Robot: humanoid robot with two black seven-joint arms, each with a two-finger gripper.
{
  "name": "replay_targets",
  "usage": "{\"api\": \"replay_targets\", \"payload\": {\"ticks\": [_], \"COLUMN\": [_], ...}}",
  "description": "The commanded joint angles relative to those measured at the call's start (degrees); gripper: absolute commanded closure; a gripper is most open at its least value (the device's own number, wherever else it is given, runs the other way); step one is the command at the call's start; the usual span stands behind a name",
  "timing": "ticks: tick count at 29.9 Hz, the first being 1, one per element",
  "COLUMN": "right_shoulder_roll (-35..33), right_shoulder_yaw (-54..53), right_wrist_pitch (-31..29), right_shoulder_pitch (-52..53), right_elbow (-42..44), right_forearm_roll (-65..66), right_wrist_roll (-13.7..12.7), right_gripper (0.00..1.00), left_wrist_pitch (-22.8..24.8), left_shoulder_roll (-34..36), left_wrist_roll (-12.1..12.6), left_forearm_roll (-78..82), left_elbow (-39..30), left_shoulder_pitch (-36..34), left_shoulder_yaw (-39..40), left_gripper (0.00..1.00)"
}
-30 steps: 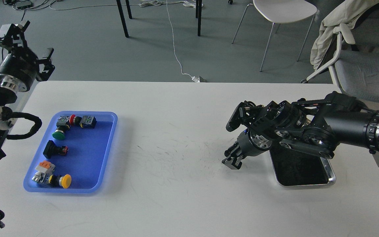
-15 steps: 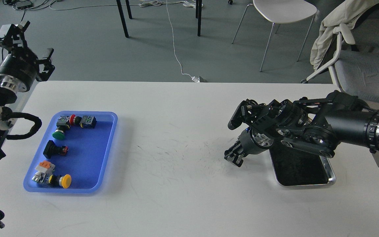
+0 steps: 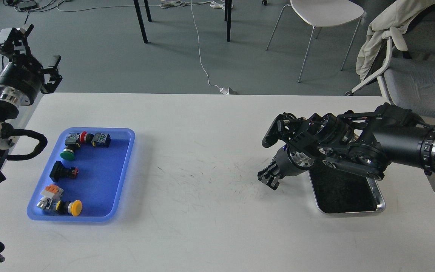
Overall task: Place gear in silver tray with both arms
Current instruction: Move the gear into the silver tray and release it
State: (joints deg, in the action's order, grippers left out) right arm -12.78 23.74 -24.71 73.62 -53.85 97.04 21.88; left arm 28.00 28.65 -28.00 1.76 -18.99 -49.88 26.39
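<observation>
Head view: scuffed white table [image 3: 210,211], grey floor [image 3: 100,56].

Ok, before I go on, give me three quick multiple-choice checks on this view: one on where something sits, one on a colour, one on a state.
1. Where does the silver tray sit on the table?
A. On the robot's right, partly under the right arm
B. On the robot's left, beside the left arm
C. In the middle of the table

2. What colour is the big round button cap at the near end of the blue tray?
A. Red
B. Yellow
C. White

3. What is in the silver tray now?
A. Several button parts
B. One green button
C. Nothing visible on the part in view

Answers:
1. A: the right arm reaches across its far end, and the right gripper hangs just beyond its left rim.
2. B: the cap is plainly yellow.
3. C: only the dark bottom shows; all the parts lie in the blue tray.
</observation>
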Motion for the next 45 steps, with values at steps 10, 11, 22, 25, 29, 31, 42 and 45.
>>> {"api": "replay_targets", "payload": {"ticks": [10, 11, 22, 25, 29, 31, 42, 45], "right_shoulder_roll": [-4.87, -6.71, -24.47, -27.64, -30.10, -30.90, -30.99, -30.72], "right_shoulder_yaw": [-2.29, -2.38, -1.59, -0.10, 2.27, 2.80, 2.98, 2.89], "right_wrist_pitch": [-0.34, -0.34, -1.30, -1.30, -1.30, -1.22, -1.13, -1.13], "right_shoulder_pitch": [3.10, 3.54, 6.88, 6.88, 6.44, 5.92, 0.91, 0.47], "right_elbow": [-1.25, -1.61, -9.78, -10.40, -10.49, -10.49, -10.66, -10.75], "right_forearm_roll": [-1.24, -1.24, -1.94, -1.59, -1.24, -1.06, -0.36, -0.01], "right_wrist_roll": [1.85, 2.03, 3.61, 4.22, 4.75, 4.84, 4.75, 4.75], "right_gripper": [0.97, 0.97, 0.97, 0.97, 0.97, 0.97, 0.97, 0.97], "left_wrist_pitch": [0.00, 0.00, 0.00, 0.00, 0.00, 0.00, 0.00, 0.00], "left_shoulder_roll": [0.00, -0.09, -0.97, -1.06, -1.06, -1.06, -0.44, -0.26], "left_wrist_roll": [0.00, 0.00, 0.00, 0.00, 0.00, 0.00, 0.00, 0.00], "left_forearm_roll": [0.09, 0.09, 0.09, 0.09, 0.09, 0.09, 0.18, 0.18], "left_elbow": [0.01, 0.01, 0.01, 0.01, 0.01, 0.01, 0.01, 0.01], "left_shoulder_pitch": [1.01, 1.01, 1.27, 1.27, 1.27, 1.19, 1.36, 1.36], "left_shoulder_yaw": [-0.19, -0.20, -0.63, -0.64, -0.64, -0.64, -0.64, -0.64], "left_gripper": [0.01, 0.01, 0.01, 0.01, 0.01, 0.01, 0.01, 0.01]}}
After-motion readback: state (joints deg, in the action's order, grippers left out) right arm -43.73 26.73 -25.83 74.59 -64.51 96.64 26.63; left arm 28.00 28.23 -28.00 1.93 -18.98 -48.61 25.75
